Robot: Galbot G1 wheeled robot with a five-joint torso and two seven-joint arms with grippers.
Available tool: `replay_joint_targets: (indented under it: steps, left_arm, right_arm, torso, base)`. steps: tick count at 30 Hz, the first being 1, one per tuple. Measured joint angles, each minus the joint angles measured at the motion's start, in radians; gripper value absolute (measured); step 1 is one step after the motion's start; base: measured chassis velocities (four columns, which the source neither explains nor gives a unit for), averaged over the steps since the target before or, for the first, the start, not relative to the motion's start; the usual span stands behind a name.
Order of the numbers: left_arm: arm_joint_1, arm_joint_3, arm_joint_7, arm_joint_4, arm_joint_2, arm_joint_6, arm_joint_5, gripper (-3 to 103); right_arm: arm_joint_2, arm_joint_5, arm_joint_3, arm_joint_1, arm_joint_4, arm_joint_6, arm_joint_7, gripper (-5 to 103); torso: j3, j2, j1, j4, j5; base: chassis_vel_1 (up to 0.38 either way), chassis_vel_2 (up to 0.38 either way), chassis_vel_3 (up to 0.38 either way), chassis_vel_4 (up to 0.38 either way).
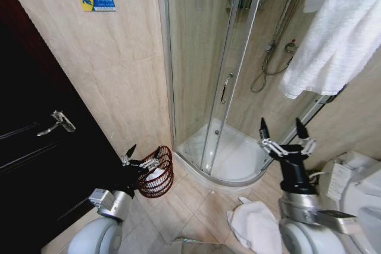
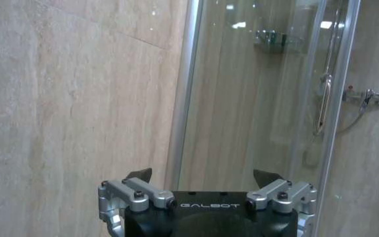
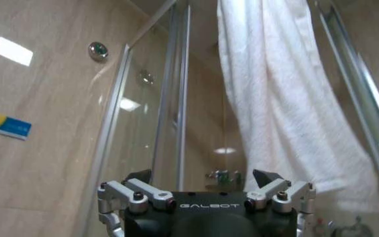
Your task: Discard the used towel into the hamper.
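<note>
The hamper (image 1: 158, 172) stands on the floor in the corner where the tiled wall meets the shower enclosure (image 1: 229, 75), just beside the dark door (image 1: 30, 141); it stands upright, long axis vertical, mouth facing up and slightly toward the camera, with something white already lying inside. The left gripper (image 1: 144, 150) hovers well above the hamper, fingers spread wide and empty. The right gripper (image 1: 284, 128) is raised on the other side, fingers also wide and empty, below a white towel (image 1: 333, 34) hanging on a rail. A second white towel (image 1: 257, 225) lies crumpled on the floor by the robot's right side, near the curved shower tray's edge. Which towel counts as the used one is a judgement; the one on the floor seems likelier. The risks look like these: the left gripper, once lowered to the light openwork hamper, could knock it over or push it into the corner, and a limp towel grasped by one fold may trail, snag on the rim and slump outside.
</note>
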Motion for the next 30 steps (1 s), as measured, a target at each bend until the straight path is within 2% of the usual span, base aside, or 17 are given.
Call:
replay_joint_targets:
  steps: [3, 15, 25, 29, 30]
  left_arm:
    - [0.000, 0.000, 0.000, 0.001, 0.000, 0.000, 0.000, 100]
    - [0.000, 0.000, 0.000, 0.001, 0.001, 0.000, -0.001, 100]
    - [0.000, 0.000, 0.000, 0.002, 0.001, 0.001, -0.001, 100]
    - [0.000, 0.000, 0.000, 0.002, 0.001, 0.001, -0.001, 100]
    - [0.000, 0.000, 0.001, 0.002, 0.001, 0.001, -0.001, 100]
  right_arm:
    - [-0.016, 0.021, 0.059, 0.014, 0.000, -0.004, -0.001, 100]
    - [-0.068, 0.120, 0.182, 0.054, 0.000, -0.033, 0.007, 100]
    - [-0.105, 0.151, 0.211, 0.096, 0.000, -0.048, 0.011, 100]
    - [-0.122, 0.168, 0.213, 0.118, 0.000, -0.027, 0.000, 100]
    - [-0.129, 0.175, 0.214, 0.132, 0.000, -0.022, -0.004, 100]
  torso:
    - [0.000, 0.000, 0.000, -0.0001, -0.0001]
    - [0.000, 0.000, 0.000, 0.0001, -0.0003]
    - [0.000, 0.000, 0.000, 0.0000, 0.0000]
    - [0.000, 0.000, 0.000, -0.0001, -0.0003]
    - [0.000, 0.000, 0.000, -0.0003, 0.0007]
  base:
    - [0.000, 0.000, 0.000, 0.000]
    - [-0.026, -0.025, 0.029, 0.028]
    - [-0.177, -0.172, 0.166, 0.174]
    - [-0.164, -0.171, 0.160, 0.185]
    - [-0.148, -0.096, 0.093, 0.097]
